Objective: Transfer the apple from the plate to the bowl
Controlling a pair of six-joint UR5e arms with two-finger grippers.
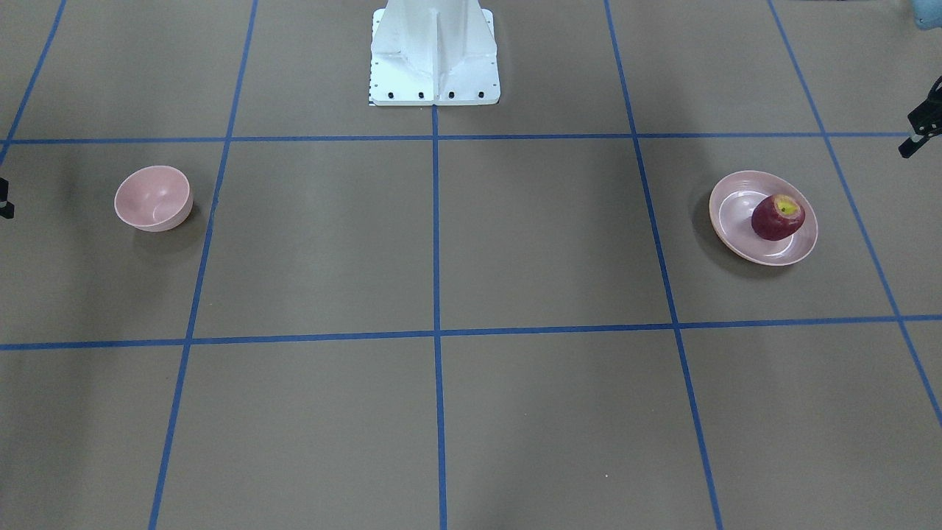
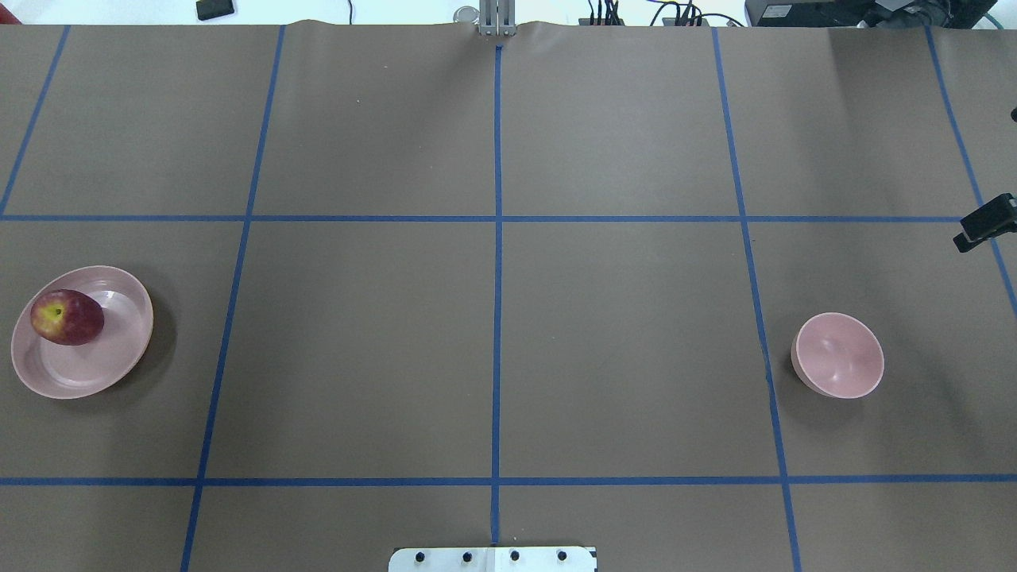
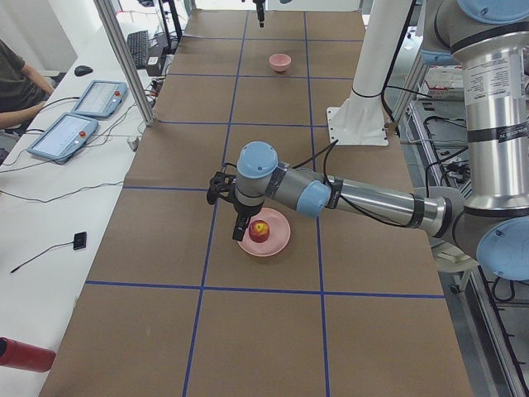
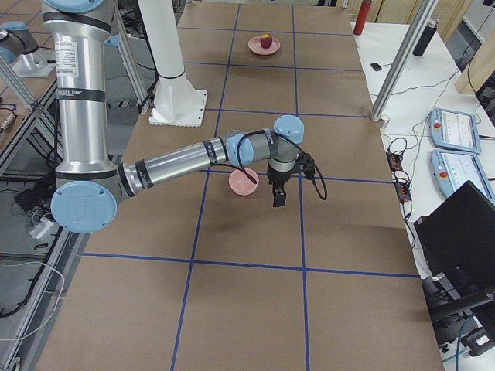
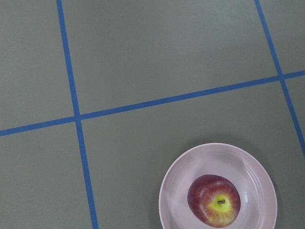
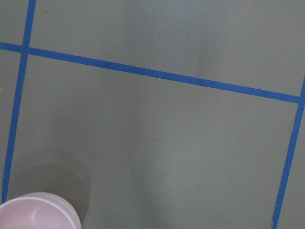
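Note:
The dark red apple (image 1: 776, 217) with a yellow stem end lies on the wide pale pink plate (image 1: 732, 221). They also show in the overhead view, apple (image 2: 67, 317) on plate (image 2: 87, 373), and in the left wrist view, apple (image 5: 214, 200) on plate (image 5: 259, 176). The small deep pink bowl (image 2: 841, 355) stands empty at the other end of the table and its rim shows in the right wrist view (image 6: 38, 214). My left gripper (image 3: 238, 225) hovers just beside the plate. My right gripper (image 4: 278, 197) hovers beside the bowl (image 4: 244, 183). I cannot tell whether either gripper is open or shut.
The white robot base (image 1: 434, 59) stands at the middle of the table's robot side. Blue tape lines grid the brown table. An operator (image 3: 16, 83) and control tablets (image 3: 70, 136) sit beyond the far edge, with metal posts and a red bottle (image 3: 25, 354).

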